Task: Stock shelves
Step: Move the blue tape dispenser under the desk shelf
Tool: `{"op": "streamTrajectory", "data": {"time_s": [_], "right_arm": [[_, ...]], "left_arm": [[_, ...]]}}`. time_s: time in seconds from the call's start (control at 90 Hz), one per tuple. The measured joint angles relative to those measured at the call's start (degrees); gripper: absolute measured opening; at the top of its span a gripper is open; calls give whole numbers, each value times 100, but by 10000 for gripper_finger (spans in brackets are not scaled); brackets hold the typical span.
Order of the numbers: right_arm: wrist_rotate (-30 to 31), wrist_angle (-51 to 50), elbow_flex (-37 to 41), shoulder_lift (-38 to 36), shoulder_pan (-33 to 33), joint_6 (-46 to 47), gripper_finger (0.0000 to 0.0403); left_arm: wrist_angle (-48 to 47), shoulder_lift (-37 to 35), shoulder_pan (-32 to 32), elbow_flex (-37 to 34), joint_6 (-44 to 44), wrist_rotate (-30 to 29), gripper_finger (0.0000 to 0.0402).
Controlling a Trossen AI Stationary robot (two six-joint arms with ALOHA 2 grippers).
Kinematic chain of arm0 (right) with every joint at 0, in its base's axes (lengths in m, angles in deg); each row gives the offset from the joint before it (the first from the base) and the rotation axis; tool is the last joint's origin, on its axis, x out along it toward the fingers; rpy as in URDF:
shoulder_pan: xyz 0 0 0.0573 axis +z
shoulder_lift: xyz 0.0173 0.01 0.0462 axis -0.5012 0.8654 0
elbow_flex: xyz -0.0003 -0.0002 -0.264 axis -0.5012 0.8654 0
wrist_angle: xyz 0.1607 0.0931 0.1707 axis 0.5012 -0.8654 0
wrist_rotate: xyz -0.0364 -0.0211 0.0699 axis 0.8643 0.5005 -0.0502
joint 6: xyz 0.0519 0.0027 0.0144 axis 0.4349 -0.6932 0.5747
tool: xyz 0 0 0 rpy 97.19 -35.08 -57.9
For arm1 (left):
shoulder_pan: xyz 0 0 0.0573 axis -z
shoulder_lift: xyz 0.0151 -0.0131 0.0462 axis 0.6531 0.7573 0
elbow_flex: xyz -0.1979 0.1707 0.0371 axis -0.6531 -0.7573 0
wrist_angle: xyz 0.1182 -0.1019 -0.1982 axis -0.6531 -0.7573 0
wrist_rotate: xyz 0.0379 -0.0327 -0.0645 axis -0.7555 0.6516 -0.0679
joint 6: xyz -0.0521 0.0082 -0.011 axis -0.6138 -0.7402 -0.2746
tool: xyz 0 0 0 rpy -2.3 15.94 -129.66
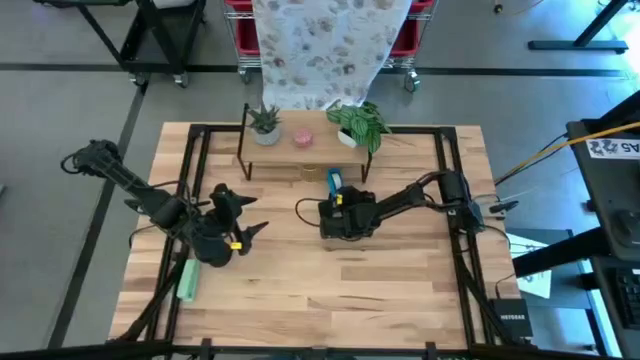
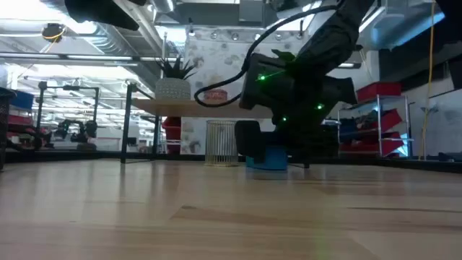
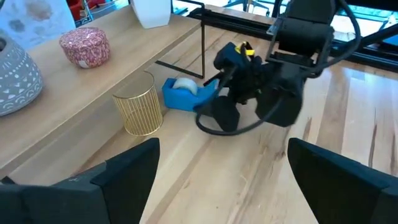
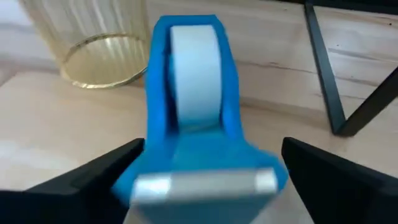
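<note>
The robot has 2 dark arms made of thick black parts joined together. The left gripper (image 1: 243, 232) has flat black fingers (image 3: 124, 171) and a small yellow mark by them. The right gripper (image 1: 333, 186) is black too, with a bit of yellow and blue on its wrist. Black cables loop along that arm. Small green lights glow on it.

I am working in a lab-like workshop: beyond my table (image 1: 300, 300), steel ceiling trusses (image 2: 86, 50), metal frames and red storage bins (image 2: 379, 90) are showing.
</note>
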State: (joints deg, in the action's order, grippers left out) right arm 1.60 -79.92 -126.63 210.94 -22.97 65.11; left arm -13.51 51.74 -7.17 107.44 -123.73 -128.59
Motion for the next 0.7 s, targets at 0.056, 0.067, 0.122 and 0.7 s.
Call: {"op": "streamTrajectory", "data": {"time_s": [0.056, 0.067, 0.122, 0.7], "right_arm": [[0, -26, 0, 0, 78, -15, 342], [0, -38, 0, 0, 94, -18, 340], [-11, -119, 0, 0, 157, -21, 333], [-559, 290, -2, -22, 186, -1178, 152]], "left_arm": [[0, 0, 0, 0, 0, 0, 336], [0, 0, 0, 0, 0, 0, 336], [0, 0, 0, 0, 0, -1, 336], [0, 0, 0, 0, 2, -1, 336]]}}
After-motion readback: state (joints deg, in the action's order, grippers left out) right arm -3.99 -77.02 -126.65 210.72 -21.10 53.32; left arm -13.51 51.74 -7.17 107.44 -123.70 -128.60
